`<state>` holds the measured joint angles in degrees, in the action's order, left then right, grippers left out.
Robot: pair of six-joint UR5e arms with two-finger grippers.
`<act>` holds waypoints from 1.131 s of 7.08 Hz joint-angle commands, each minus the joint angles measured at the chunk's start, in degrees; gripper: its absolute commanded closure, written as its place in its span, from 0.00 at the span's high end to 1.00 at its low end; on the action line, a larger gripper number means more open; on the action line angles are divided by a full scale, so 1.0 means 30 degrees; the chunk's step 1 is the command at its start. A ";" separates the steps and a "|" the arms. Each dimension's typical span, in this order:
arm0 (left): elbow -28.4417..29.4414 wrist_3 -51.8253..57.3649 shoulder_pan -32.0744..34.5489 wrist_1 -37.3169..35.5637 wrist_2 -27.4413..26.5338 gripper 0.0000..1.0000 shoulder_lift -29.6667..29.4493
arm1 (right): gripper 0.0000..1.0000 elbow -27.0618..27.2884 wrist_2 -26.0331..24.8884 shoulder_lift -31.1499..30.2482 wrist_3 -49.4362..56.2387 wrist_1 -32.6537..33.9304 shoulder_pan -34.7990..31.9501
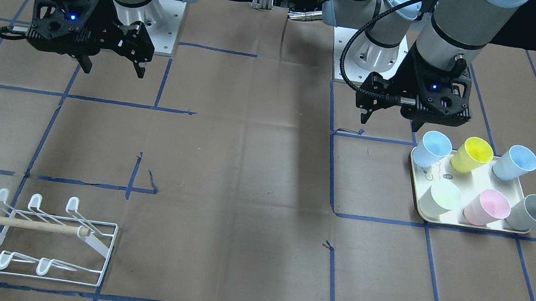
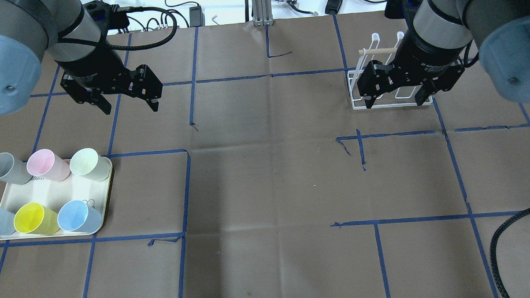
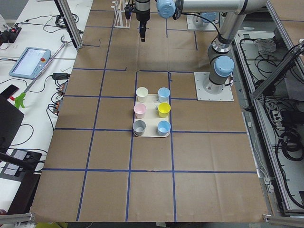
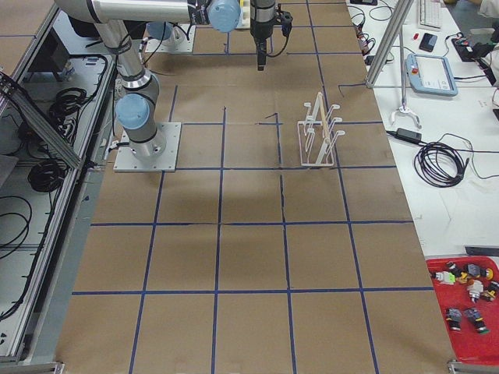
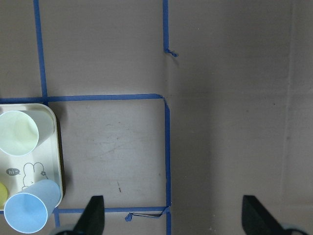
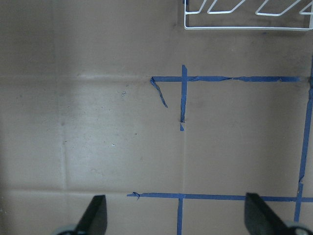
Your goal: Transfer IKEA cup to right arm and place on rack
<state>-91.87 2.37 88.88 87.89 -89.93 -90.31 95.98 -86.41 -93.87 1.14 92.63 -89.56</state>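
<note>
Several pastel IKEA cups stand upright on a cream tray (image 1: pixel 415 181): blue (image 1: pixel 433 149), yellow (image 1: pixel 472 154), blue (image 1: pixel 514 163), pale green (image 1: pixel 441 200), pink (image 1: pixel 487 207), grey (image 1: pixel 530 212). My left gripper (image 2: pixel 130 108) hangs open and empty above the table, just beyond the tray (image 2: pixel 55 196). Its wrist view shows the green cup (image 5: pixel 18 133) and a blue cup (image 5: pixel 27 214) at the left edge. My right gripper (image 2: pixel 394 103) is open and empty, hovering in front of the white wire rack (image 2: pixel 355 90) with its wooden dowel (image 2: pixel 376 51). The rack (image 1: pixel 52 241) holds nothing.
The table is brown cardboard marked with blue tape lines. The arm base plates (image 1: pixel 160 25) sit at the robot's side. A black cable (image 2: pixel 506 242) loops at the overhead view's lower right. A red parts tray (image 4: pixel 468 300) and a teach pendant (image 4: pixel 433 74) lie off the table.
</note>
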 commanded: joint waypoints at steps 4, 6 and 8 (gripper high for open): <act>0.0095 0.0000 0.0020 0.0000 0.0004 1.00 -0.0043 | 1.00 0.0000 0.0004 0.0001 -0.0030 0.0002 0.0000; 0.0066 0.0000 -0.0009 0.0000 0.0004 1.00 -0.0014 | 1.00 0.0029 0.0004 0.0146 -0.0059 0.0002 0.0000; -0.0051 0.0000 -0.0009 0.0000 -0.0025 1.00 0.0044 | 1.00 -0.0029 0.0004 0.0323 -0.0059 -0.0056 0.0000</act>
<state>-91.87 2.37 88.87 87.89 -89.93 -90.27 95.95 -86.40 -93.12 0.98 92.56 -89.56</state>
